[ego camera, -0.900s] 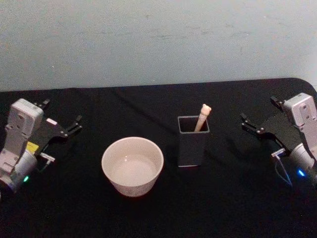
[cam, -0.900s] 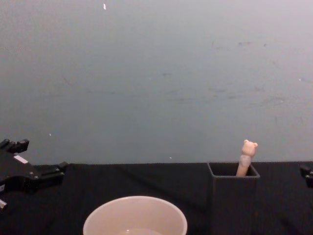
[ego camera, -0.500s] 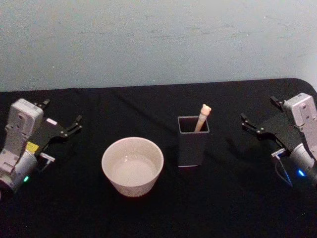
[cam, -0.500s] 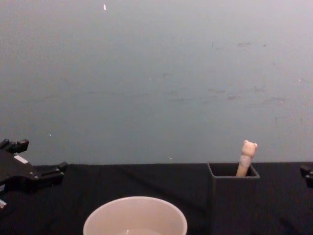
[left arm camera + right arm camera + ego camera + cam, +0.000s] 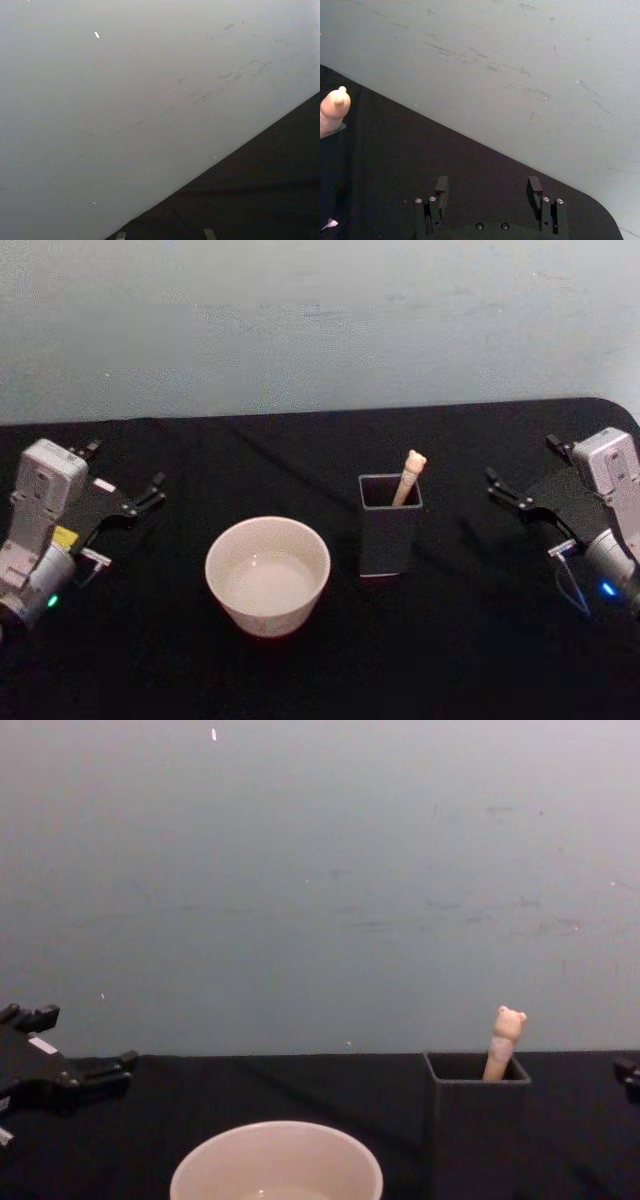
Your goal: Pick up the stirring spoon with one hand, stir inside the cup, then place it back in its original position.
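Observation:
The stirring spoon stands tilted in the dark grey square holder, its bear-head handle top poking above the rim; its bowl is hidden inside. The cream cup sits left of the holder, apart from it, and shows low in the chest view. My left gripper rests open at the table's left side, well left of the cup. My right gripper rests open at the right, with nothing between its fingers. The spoon's top appears off to one side in the right wrist view.
A black cloth covers the table, whose right rear corner is rounded. A plain pale wall stands close behind. Open cloth lies between each gripper and the cup and holder.

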`<state>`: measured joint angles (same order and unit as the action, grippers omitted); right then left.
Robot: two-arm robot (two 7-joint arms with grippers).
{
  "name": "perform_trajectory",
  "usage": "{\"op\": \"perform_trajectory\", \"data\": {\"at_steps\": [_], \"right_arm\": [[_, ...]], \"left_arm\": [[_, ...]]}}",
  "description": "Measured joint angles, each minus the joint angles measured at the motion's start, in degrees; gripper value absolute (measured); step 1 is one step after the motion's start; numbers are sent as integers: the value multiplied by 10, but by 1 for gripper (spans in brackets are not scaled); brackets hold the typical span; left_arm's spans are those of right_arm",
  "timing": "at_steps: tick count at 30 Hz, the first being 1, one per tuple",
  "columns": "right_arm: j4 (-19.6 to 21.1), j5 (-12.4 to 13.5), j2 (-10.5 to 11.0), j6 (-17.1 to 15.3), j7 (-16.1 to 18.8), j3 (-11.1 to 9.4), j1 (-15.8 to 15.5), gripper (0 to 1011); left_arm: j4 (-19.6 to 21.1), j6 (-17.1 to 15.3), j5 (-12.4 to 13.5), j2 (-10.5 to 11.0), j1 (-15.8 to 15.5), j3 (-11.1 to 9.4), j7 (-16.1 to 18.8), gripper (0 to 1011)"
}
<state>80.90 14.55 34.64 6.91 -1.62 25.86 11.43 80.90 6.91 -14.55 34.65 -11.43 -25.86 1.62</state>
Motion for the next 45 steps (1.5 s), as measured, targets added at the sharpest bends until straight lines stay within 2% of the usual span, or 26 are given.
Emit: {"op": "perform_trajectory", "data": {"at_steps": [20, 28, 34, 45], "right_arm": [[0, 0, 0, 0, 0, 0, 0, 1000], [-1, 2, -6, -3, 15, -14, -2, 1000], [0, 26, -11, -11, 42, -29, -6, 1000], [19, 91, -22, -23, 107, -64, -13, 1000]], "left_arm": [[0, 0, 0, 0, 0, 0, 0, 1001], [0, 0, 0, 0, 0, 0, 0, 1001], [0, 0, 0, 0, 0, 0, 0, 1001], [0, 0, 0, 0, 0, 0, 0, 1001]]}}
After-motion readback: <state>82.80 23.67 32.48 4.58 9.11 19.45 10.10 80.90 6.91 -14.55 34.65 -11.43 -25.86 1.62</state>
